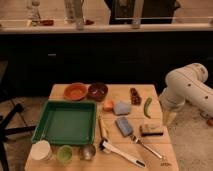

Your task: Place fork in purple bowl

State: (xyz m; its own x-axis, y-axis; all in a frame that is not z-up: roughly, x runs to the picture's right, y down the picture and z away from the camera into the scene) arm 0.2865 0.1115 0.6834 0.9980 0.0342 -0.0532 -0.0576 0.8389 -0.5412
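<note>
The fork, small and silver, lies on the wooden table near the front right, just right of the blue sponge. At the back of the table sits the dark purple bowl, beside an orange bowl. My white arm is folded off the table's right side. Its gripper hangs down by the right edge, apart from everything and holding nothing.
A green tray fills the left half. Along the front stand a white cup, a green cup and a metal cup. A white-handled utensil, a green pepper and small snacks lie around the fork.
</note>
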